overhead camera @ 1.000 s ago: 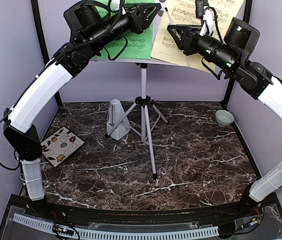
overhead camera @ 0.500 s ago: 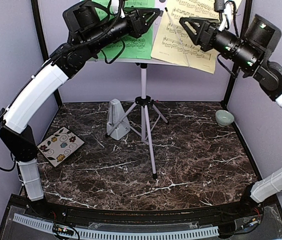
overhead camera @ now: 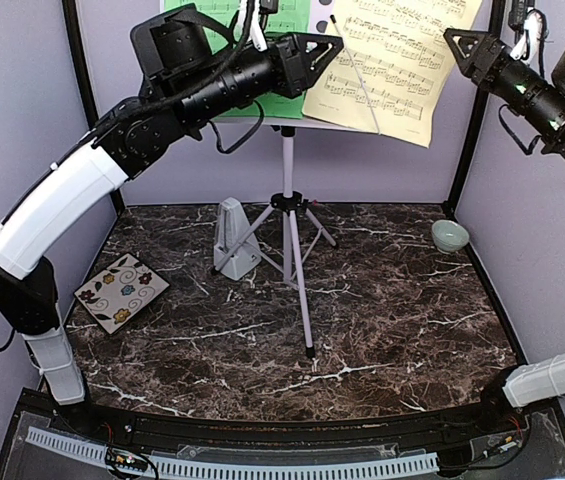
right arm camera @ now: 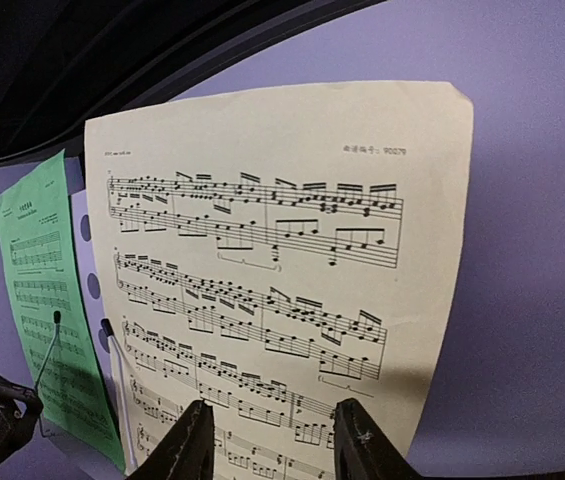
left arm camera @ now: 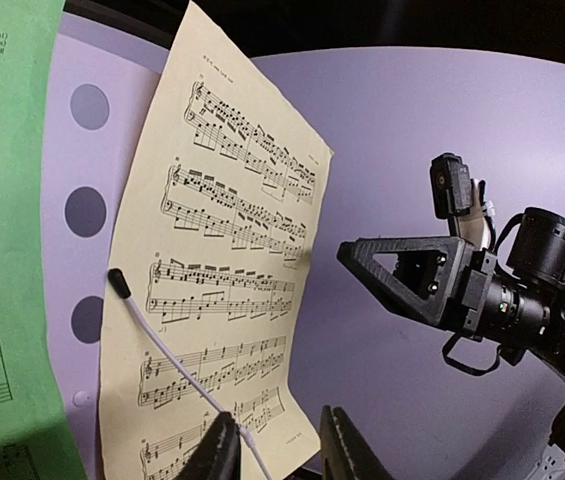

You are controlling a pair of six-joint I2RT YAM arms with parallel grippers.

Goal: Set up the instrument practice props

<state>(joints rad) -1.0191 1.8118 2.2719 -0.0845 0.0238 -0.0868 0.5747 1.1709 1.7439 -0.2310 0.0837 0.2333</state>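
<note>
Marble table [overhead camera: 392, 320]: stand [overhead camera: 290, 200], metronome [overhead camera: 232, 238], tile [overhead camera: 124, 292], bowl [overhead camera: 449, 235].

1. Found right gripper [overhead camera: 450, 38] drawn back up and to the right, off the face of the pale-yellow music sheet [overhead camera: 392, 60], now apart from it.
2. Found right arm swung outward, partly past the top view's right edge.
3. Found left gripper [overhead camera: 336, 42] advanced rightward from the green music sheet [left arm camera: 2, 260] to the pale-yellow sheet's left edge.
</note>
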